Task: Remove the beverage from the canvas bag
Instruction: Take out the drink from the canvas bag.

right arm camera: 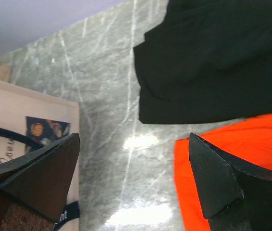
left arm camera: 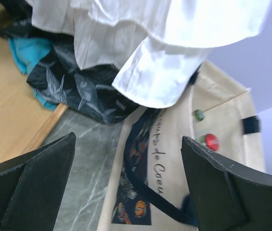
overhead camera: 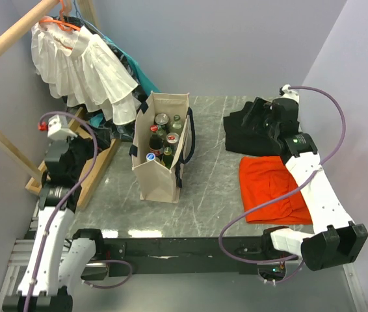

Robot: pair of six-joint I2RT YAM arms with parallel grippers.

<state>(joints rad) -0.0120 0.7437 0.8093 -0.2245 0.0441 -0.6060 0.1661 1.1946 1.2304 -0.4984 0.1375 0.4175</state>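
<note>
The cream canvas bag (overhead camera: pixel 160 175) with navy strap handles stands upright in the middle of the marble table, open at the top. Several bottles (overhead camera: pixel 161 138) stand inside it, their caps showing. In the left wrist view the bag's printed side (left arm camera: pixel 174 173) fills the space between my fingers, with a red cap (left arm camera: pixel 211 141) visible at its mouth. My left gripper (left arm camera: pixel 126 192) is open and empty, left of the bag. My right gripper (right arm camera: pixel 133 187) is open and empty above the black cloth.
A white ruffled garment (overhead camera: pixel 83 68) hangs on a wooden rail at back left, over dark patterned cloth (left arm camera: pixel 73 86) and a wooden base (left arm camera: pixel 11 106). A black folded cloth (overhead camera: pixel 252 130) and an orange cloth (overhead camera: pixel 272 185) lie on the right side of the table.
</note>
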